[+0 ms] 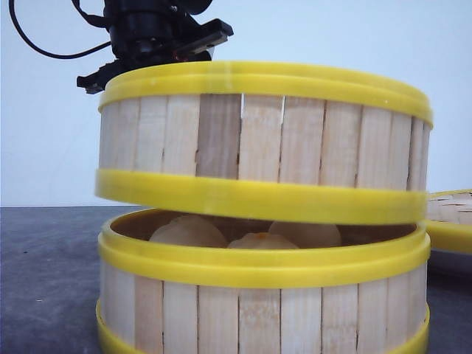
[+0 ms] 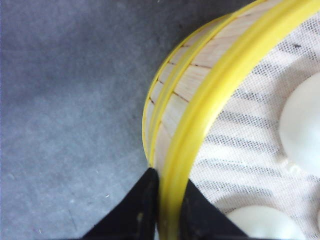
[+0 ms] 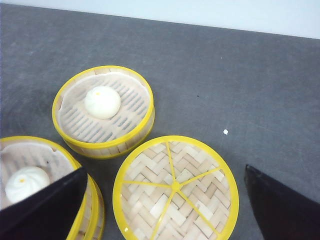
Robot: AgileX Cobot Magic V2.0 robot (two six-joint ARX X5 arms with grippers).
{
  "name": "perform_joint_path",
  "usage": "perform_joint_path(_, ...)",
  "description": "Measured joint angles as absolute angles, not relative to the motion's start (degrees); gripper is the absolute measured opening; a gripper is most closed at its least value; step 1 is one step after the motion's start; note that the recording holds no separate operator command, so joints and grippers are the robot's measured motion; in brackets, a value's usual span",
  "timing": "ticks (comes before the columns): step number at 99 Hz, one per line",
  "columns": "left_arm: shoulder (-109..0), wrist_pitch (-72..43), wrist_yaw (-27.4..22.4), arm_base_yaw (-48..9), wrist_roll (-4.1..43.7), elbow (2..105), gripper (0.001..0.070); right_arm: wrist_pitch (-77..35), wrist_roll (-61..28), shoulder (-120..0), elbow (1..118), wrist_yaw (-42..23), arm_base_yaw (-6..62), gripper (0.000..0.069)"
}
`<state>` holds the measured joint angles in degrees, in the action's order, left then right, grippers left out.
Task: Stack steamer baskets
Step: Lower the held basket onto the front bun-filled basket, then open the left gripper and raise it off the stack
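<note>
One steamer basket [image 1: 258,147] hangs slightly tilted just above a second steamer basket [image 1: 258,310], which holds pale buns [image 1: 188,232]. My left gripper [image 2: 169,200] is shut on the upper basket's yellow top rim [image 2: 215,95], one finger outside the wall and one inside over the mesh liner. In the front view this gripper [image 1: 110,74] shows behind the basket's far left rim. My right gripper [image 3: 166,170] is open and high above the table, holding nothing. A third steamer basket [image 3: 129,141] with one bun stands apart on the table.
A round woven lid [image 3: 175,187] with yellow rim and spokes lies on the grey table under my right gripper; its edge [image 1: 451,214] shows at the right of the stack. The stacked pair [image 3: 92,210] sits just left of the lid.
</note>
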<state>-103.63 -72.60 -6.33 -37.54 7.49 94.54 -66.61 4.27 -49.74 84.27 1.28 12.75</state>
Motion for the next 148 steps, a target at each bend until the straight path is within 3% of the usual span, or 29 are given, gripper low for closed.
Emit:
perform_joint_path(90, -106.45, -73.06, -4.19, -37.63, 7.07, 94.54, 0.0023, -66.61, 4.27, -49.74, 84.27, 1.28, 12.75, 0.0621)
perform_joint_path(97, -106.45, -72.97, -3.6, -37.63, 7.14, 94.54, 0.0095, -66.61, 4.27, -49.74, 84.27, 1.28, 12.75, 0.0621)
perform_joint_path(115, -106.45, -72.49, -2.92, -37.28, 8.19, 94.54, 0.0407, -66.61, 4.27, -49.74, 84.27, 1.28, 12.75, 0.0621)
perform_joint_path(131, -106.45, -73.67, -2.92, -36.86, 8.69, 94.54, 0.0503, -66.61, 4.27, -49.76, 84.27, 1.28, 12.75, 0.0621)
perform_joint_path(144, -106.45, -73.87, -2.2, -36.64, 8.8, 94.54, 0.0685, -66.61, 4.27, -49.74, 84.27, 1.28, 12.75, 0.0621)
perform_joint_path(148, -106.45, -73.95, -1.43, -36.62, 8.82, 94.54, 0.0693, -66.61, 4.27, -49.74, 84.27, 1.28, 12.75, 0.0621)
